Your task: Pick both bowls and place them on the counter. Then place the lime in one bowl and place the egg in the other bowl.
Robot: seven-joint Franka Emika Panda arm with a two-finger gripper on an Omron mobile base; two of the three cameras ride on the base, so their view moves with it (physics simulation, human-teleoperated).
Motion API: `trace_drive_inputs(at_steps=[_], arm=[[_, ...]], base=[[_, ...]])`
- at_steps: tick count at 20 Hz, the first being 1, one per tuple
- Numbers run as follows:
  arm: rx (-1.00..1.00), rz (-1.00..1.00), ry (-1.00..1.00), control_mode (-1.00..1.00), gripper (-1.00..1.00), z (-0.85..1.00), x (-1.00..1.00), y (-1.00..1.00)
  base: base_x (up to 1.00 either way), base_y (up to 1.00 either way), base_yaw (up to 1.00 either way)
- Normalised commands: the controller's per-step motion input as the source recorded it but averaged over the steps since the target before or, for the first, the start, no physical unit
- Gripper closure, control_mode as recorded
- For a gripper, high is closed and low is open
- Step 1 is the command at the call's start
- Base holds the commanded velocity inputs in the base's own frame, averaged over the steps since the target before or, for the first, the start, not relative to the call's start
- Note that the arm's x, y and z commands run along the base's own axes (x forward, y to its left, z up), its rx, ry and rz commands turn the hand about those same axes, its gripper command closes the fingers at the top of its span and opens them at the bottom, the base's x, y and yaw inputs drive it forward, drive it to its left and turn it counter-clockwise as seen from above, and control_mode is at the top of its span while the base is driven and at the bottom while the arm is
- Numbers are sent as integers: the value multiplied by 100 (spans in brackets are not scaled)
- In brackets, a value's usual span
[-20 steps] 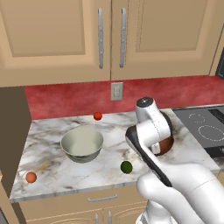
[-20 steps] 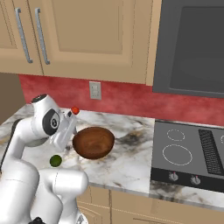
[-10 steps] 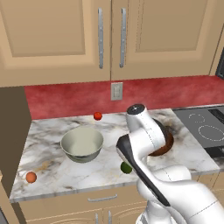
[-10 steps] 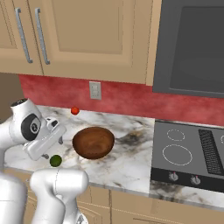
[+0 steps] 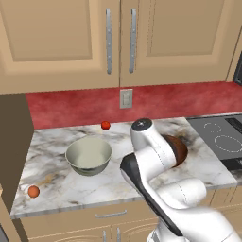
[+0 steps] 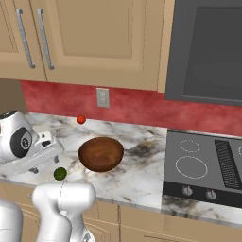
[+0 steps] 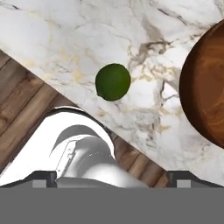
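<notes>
Both bowls stand on the marbled counter: the pale grey-green bowl at the left and the dark wooden bowl in the middle, partly behind my arm in the left base view. The lime lies near the counter's front edge, left of the wooden bowl. My gripper hangs open above the lime, holding nothing, its fingertips spread wide at the bottom of the hand view. The egg rests at the counter's front left corner.
A small red ball lies near the red backsplash. A black cooktop borders the counter on the right. Wall cabinets hang overhead. The counter's front edge and the wood floor show just below the lime.
My hand has swung away from beside the wooden bowl, left and toward the counter's front edge, ending over the lime. The jaws stayed open. Bowls, lime and egg have not moved.
</notes>
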Motion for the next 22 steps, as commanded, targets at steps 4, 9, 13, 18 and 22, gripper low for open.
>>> trace_drive_inputs(at_steps=[4,9,13,18,22], arm=[[14,-36,-22,-100,-100,-2,2,-1],[10,-26,-13,-100,-100,-12,5,-3],[17,-23,-2,-100,-100,-14,13,0],[11,-17,0,-100,-100,-18,31,4],[7,-9,3,-100,-100,-21,35,1]], base=[[0,0,0],[0,0,0],[0,0,0],[0,0,0],[0,0,0]])
